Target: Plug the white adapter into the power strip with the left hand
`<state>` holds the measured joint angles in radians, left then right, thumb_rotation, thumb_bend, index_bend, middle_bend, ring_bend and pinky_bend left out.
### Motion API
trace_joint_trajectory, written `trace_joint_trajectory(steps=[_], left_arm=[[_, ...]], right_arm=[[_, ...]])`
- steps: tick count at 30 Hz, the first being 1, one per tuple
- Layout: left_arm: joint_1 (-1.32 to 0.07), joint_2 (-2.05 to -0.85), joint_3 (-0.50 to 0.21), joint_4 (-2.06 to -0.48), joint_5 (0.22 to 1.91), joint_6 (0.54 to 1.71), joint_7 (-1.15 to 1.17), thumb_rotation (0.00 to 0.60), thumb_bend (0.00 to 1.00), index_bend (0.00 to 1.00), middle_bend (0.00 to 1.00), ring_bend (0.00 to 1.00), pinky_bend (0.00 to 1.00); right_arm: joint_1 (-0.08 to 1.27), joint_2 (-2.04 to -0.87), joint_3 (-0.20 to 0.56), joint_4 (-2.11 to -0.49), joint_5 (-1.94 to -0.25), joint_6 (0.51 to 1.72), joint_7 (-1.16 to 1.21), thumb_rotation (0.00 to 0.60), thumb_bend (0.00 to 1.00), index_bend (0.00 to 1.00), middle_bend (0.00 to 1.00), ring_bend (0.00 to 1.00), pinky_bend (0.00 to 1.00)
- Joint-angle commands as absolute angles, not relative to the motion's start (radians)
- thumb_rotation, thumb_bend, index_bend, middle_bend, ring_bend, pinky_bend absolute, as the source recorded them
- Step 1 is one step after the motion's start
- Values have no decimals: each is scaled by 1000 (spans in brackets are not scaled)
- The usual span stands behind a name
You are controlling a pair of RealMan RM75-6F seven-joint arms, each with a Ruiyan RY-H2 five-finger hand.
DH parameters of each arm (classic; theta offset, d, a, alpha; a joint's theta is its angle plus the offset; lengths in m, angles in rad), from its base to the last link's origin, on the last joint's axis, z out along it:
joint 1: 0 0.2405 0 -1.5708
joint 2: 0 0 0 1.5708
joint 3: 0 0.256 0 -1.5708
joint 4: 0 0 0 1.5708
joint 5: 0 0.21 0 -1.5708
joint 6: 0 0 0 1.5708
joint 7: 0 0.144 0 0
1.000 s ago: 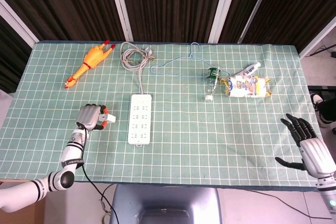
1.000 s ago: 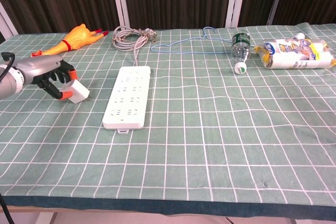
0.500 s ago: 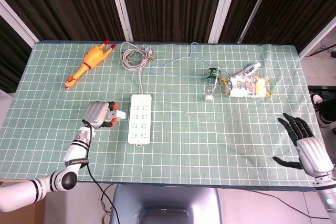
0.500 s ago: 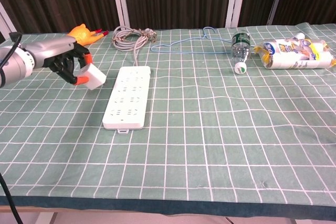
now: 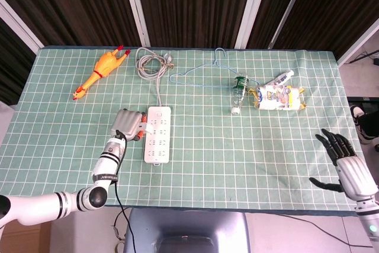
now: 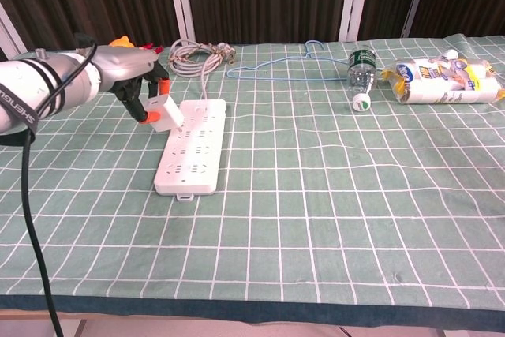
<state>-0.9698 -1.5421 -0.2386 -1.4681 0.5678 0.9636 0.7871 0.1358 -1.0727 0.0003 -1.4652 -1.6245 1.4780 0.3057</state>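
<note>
My left hand (image 5: 129, 124) (image 6: 134, 78) grips the white adapter (image 6: 164, 113), which hangs just above the left edge of the white power strip (image 5: 158, 134) (image 6: 192, 148). In the head view the adapter (image 5: 144, 128) peeks out from under the hand beside the strip. The strip lies lengthwise on the green checked cloth, its cord running back to a coil (image 5: 152, 63). My right hand (image 5: 346, 164) hovers open at the table's right front edge, far from the strip.
A rubber chicken (image 5: 100, 70) lies at the back left. A blue wire hanger (image 5: 204, 74), a green-labelled bottle (image 5: 238, 92) and a snack packet (image 5: 277, 97) lie at the back right. The table's front edge (image 6: 252, 301) runs close below.
My left hand has carried the adapter up and to the right, from the cloth left of the strip to just over the strip's left edge. The right hand has barely shifted.
</note>
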Motion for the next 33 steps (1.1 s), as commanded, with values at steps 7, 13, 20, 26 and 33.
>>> trace_joint_trajectory(steps=[7,13,20,26,33], left_arm=[[-1007,-1565,-228,-1467,523,983,811,600,350,684,705,543,379],[-1025,-1575,-217,-1450,488,987,832,600,350,683,705,543,377],[-1037,-1573,-201,-1443,460,997,856,600,349,683,704,543,372],[-1053,-1576,-190,-1442,445,1003,884,600,351,691,712,544,372],[-1097,-1608,-163,-1418,406,1033,991,600,350,710,730,548,370]], right_arm=[[134,-1075,0,-1458,-1626,1480,311,600,0,0,49,0,107],[133,-1075,-1,-1455,-1625,1479,314,600,0,0,50,0,107],[128,-1076,-2,-1449,-1621,1480,320,600,0,0,50,0,107],[125,-1077,-3,-1447,-1621,1482,320,600,0,0,49,0,107],[122,-1081,-4,-1440,-1618,1481,326,600,0,0,50,0,107]])
